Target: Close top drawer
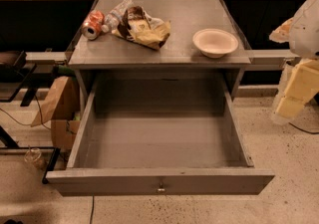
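Note:
The top drawer (159, 182) of the grey cabinet is pulled far out toward me. Its wide flat front has a small metal centre knob (161, 187). Its deep grey tray (159, 138) holds nothing I can see. The lower drawers are hidden under it. My gripper (293, 99), white arm with yellowish end parts, hangs at the right edge of the view. It is to the right of the drawer's right wall, above the floor, and touches nothing.
On the cabinet top (169, 51) lie an orange can (92, 24), a plastic bottle (116, 13), a crumpled snack bag (142, 28) and a white bowl (215, 42). A brown paper bag (57, 101) and a cardboard box (64, 132) stand on the floor at the left.

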You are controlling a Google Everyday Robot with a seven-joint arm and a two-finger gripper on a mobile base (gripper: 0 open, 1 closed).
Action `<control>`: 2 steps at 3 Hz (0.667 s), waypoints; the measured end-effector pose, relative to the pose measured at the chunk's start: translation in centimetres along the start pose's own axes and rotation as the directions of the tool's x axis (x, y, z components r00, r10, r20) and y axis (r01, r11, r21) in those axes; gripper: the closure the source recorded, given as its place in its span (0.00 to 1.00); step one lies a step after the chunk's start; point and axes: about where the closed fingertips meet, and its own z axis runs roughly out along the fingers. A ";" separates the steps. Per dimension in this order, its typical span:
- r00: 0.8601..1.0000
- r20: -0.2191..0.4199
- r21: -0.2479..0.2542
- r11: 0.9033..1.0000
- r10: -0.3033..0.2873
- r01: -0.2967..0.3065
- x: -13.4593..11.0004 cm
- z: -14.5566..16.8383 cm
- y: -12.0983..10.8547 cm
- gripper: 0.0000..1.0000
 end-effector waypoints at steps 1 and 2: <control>1.000 0.007 0.009 1.000 -0.005 0.005 0.1 -0.2 0.2 0.00; 0.999 0.024 0.035 0.999 -0.023 0.022 0.8 -0.3 2.6 0.00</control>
